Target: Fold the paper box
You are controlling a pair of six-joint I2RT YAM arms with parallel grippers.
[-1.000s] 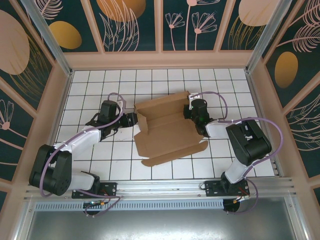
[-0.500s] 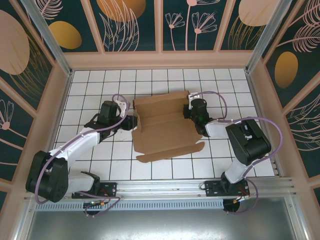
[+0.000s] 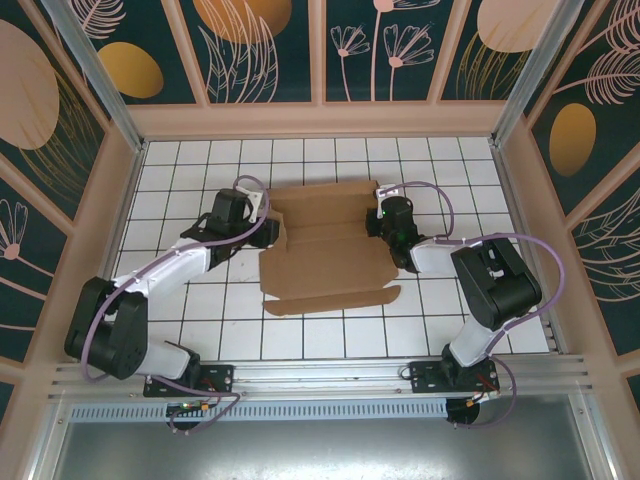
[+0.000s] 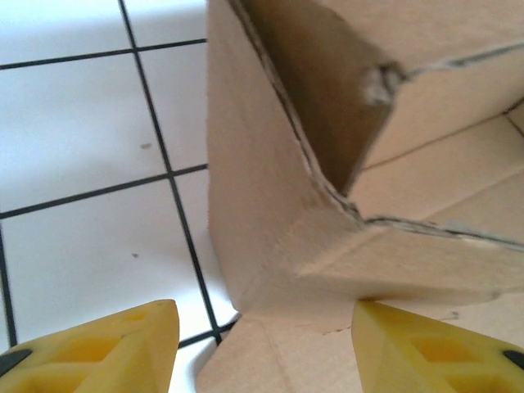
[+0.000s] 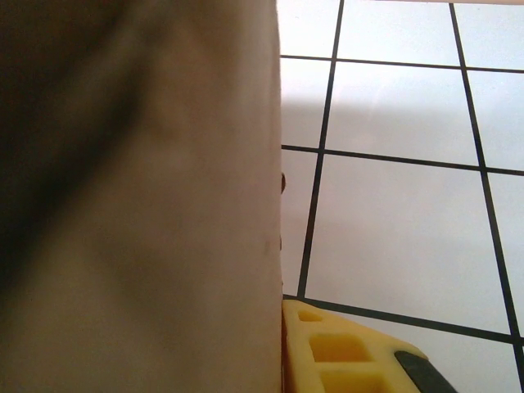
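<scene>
The paper box [image 3: 325, 258] lies in the middle of the white tiled table [image 3: 190, 170], between the two arms. The left gripper [image 4: 262, 318] stands with its yellow fingers [image 4: 123, 340] apart, straddling the box's left rear corner, where a raised side wall meets a tucked-in flap, likely so that it can press that corner into shape. The right gripper [image 3: 379, 222] appears closed on the box's right edge, a brown panel sitting flush against its one visible finger, probably to keep the sheet from sliding. The far walls are partly raised, while the near flap with rounded ends lies flat towards the arm bases. The cardboard is plain and unmarked, and no brand, label or writing can be read anywhere.
</scene>
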